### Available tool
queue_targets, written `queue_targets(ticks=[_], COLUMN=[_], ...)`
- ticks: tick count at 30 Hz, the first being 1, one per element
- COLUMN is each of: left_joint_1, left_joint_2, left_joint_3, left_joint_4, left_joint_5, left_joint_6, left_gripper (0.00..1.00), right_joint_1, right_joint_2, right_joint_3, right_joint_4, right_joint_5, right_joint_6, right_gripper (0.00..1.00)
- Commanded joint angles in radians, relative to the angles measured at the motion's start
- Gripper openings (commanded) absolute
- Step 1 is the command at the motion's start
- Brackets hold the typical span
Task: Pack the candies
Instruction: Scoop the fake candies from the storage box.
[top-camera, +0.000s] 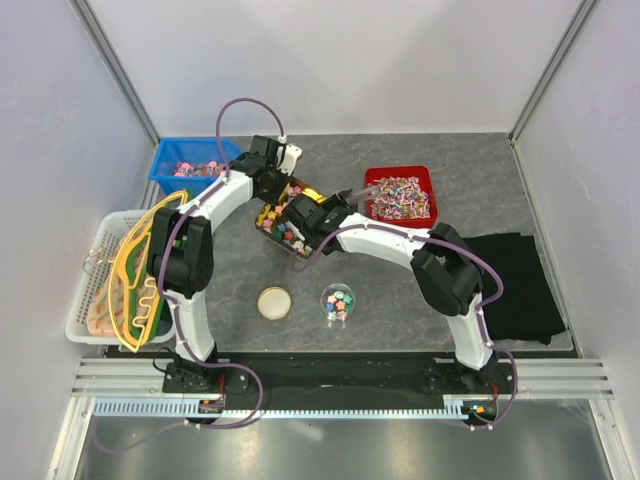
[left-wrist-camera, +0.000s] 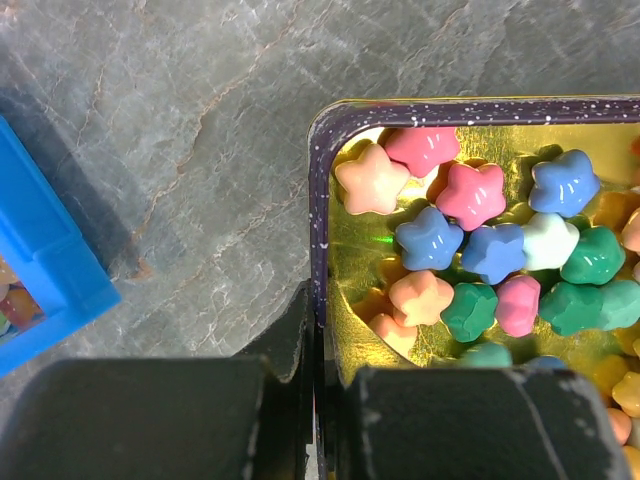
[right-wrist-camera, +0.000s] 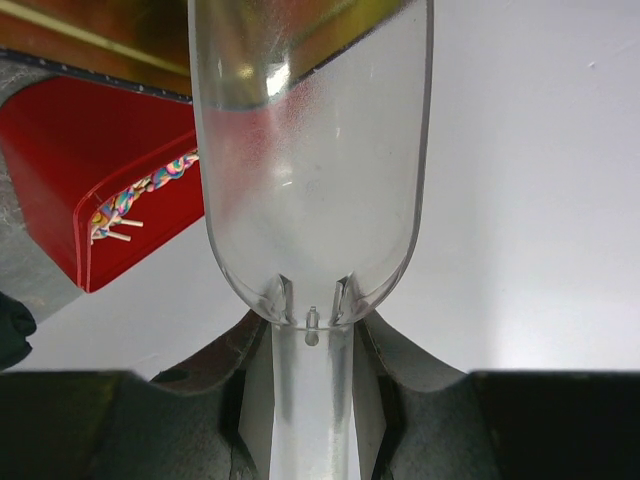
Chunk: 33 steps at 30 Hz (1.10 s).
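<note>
Left pincer (left-wrist-camera: 316, 390) clenched on rim of tin (left-wrist-camera: 322, 180). Candies (left-wrist-camera: 470, 195) lie in tin; a few more in clear bowl (top-camera: 338, 302) on surface (top-camera: 400, 290). Right pincer (right-wrist-camera: 312, 400) grasping handle of scoop (right-wrist-camera: 310, 180); scoop looks empty.

Risks:
- One-edge grip may tilt tin and spill candies.
- Smooth handle may twist under load.
- Red bin (top-camera: 400, 171) close by; wrong sweets could be scooped.

Count:
- Tin, scoop, bowl, lid (top-camera: 275, 302): one each.
- Bins: three, red, blue and white bin (left-wrist-camera: 55, 265).
- Candies: roughly twenty visible in tin, rest hidden.

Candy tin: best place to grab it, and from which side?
The thin upright side wall of the tin, pinched across the rim from above, one finger outside and one inside. The body looks too wide for the jaws; the wall is narrow and straight. The left gripper is shut on it just so.
</note>
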Motion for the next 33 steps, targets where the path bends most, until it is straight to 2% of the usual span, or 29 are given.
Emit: queue_targets(ticks=[1,19,33], left_joint_1=[0.0,0.0,0.0], left_joint_2=[-0.091,-0.144,-0.127], left_joint_3=[-0.016,-0.078,-0.081], left_joint_4=[0.064,0.139,0.144], left_joint_5=[0.025,0.068,0.079], left_joint_6=[0.015,0.01,0.007], left_gripper=[0.02,0.02,0.02], right_joint_1=[-0.005,0.025,-0.002], right_joint_2=[0.023,0.029,0.009], right_joint_3=[0.034,-0.018,0.072], right_joint_4=[0.013,0.01,-0.294], right_joint_5=[0.07,-0.02,-0.27], right_joint_6=[-0.08,-0.232,-0.148], right_gripper=[0.0,0.0,0.0])
